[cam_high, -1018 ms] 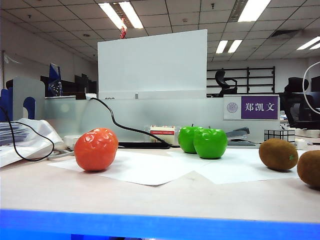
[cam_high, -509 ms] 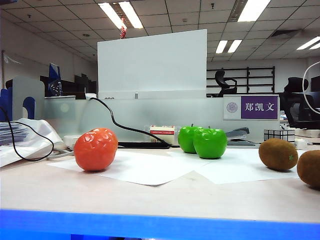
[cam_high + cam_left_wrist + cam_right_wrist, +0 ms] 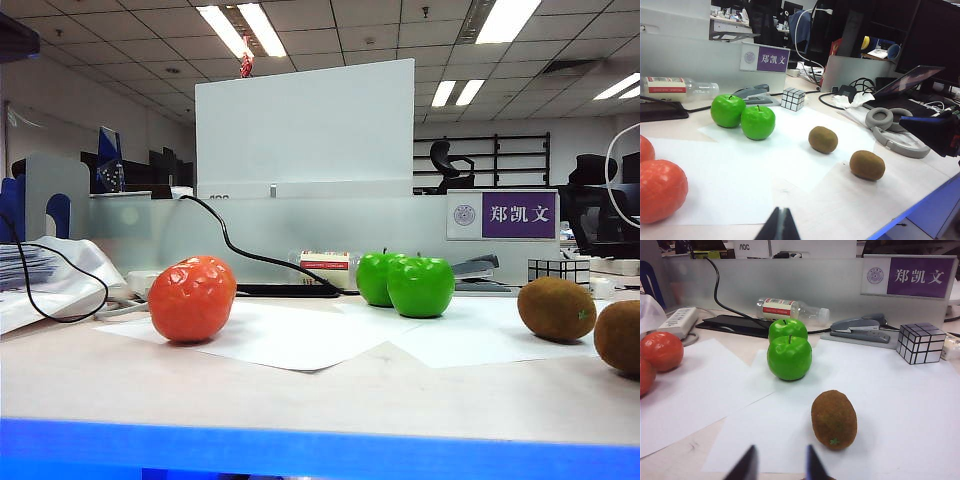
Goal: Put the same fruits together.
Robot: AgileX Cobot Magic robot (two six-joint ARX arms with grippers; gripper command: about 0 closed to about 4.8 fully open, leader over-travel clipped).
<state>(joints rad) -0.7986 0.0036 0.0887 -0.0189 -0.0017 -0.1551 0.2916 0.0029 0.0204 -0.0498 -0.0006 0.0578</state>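
Resting on white paper sheets [image 3: 735, 175], glossy green apples [image 3: 757, 122] touched; fuzzy oval kiwis [image 3: 822, 139] lay apart, dimpled oranges [image 3: 660, 190] clustered. The left gripper [image 3: 779, 226] hovered closed, the right gripper [image 3: 779, 464] parted, both empty.

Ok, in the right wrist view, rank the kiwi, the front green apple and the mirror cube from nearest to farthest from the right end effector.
1. Kiwi, just ahead of the right end effector, whose fingers stand apart.
2. Front green apple, mid-table.
3. Mirror cube, at the back by the divider.
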